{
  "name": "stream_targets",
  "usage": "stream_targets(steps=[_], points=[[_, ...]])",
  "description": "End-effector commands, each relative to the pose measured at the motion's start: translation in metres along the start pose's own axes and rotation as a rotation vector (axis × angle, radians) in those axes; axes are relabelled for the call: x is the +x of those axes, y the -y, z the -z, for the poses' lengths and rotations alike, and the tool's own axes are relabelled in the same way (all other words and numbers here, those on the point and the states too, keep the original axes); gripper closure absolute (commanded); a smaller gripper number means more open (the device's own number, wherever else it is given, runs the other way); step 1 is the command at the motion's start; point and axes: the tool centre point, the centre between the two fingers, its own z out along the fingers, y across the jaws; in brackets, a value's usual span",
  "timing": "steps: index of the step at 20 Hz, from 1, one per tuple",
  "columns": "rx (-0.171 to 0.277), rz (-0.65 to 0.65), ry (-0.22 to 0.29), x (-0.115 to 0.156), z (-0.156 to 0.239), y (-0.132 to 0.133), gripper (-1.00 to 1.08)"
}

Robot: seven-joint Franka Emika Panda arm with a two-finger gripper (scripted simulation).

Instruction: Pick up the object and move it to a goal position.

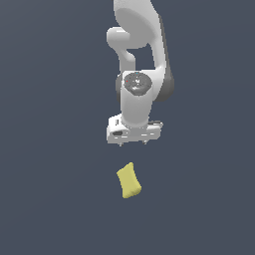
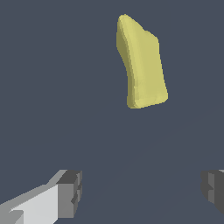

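Note:
The object (image 1: 129, 181) is a small yellow pillow-like block lying on the dark grey surface, a little nearer the camera than the arm in the exterior view. My white gripper (image 1: 132, 142) hangs above the surface, behind the block and apart from it. In the wrist view the object (image 2: 141, 64) lies ahead of the gripper (image 2: 142, 192), whose two grey fingertips (image 2: 72, 192) stand far apart with nothing between them. The gripper is open.
The white Panda arm (image 1: 139, 60) rises behind the gripper toward the top of the exterior view. Plain dark grey floor (image 1: 50, 199) surrounds everything, and no other object shows.

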Motion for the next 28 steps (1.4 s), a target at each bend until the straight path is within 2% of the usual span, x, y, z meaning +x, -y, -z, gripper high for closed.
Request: stream_targets(steps=[1, 16, 28], points=[[-0.001, 0.016, -0.002, 0.010, -0.004, -0.001, -0.92], [-0.002, 0.146, -0.019, 0.086, -0.042, -0.014, -0.92], [-0.001, 0.197, -0.027, 0.111, -0.063, -0.021, -0.92]])
